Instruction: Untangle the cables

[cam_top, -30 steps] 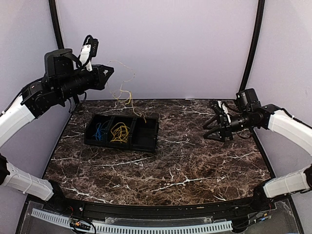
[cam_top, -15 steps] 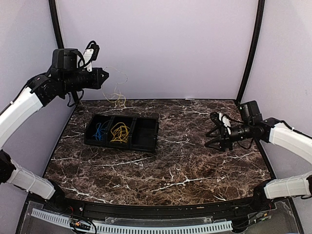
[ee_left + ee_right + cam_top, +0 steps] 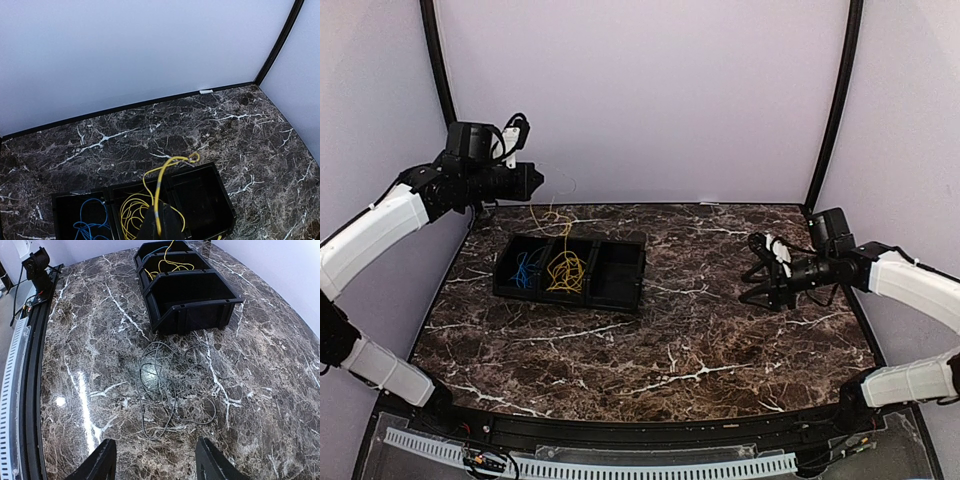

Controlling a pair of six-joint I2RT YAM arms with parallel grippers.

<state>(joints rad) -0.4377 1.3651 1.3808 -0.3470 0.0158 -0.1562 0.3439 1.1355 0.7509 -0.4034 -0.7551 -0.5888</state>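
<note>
Yellow cable (image 3: 158, 192), thin and looped, is pinched between left fingers (image 3: 148, 229).

White shells cover the left arm (image 3: 375, 225) and right arm (image 3: 912, 282), with black joints between. The left hand (image 3: 532, 182) and right hand (image 3: 752, 270) are black.

Left pincer (image 3: 538, 182) aloft, seemingly clamped (tips barely visible); right pincer (image 3: 751, 268) low, splayed.

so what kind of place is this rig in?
Probably a lab robot cell, not a home or factory floor: plain pale walls close around a marble-look table, and the only props are a blue cable and a yellow cable in a black three-slot bin, plus a loose grey cable on the table.
</note>
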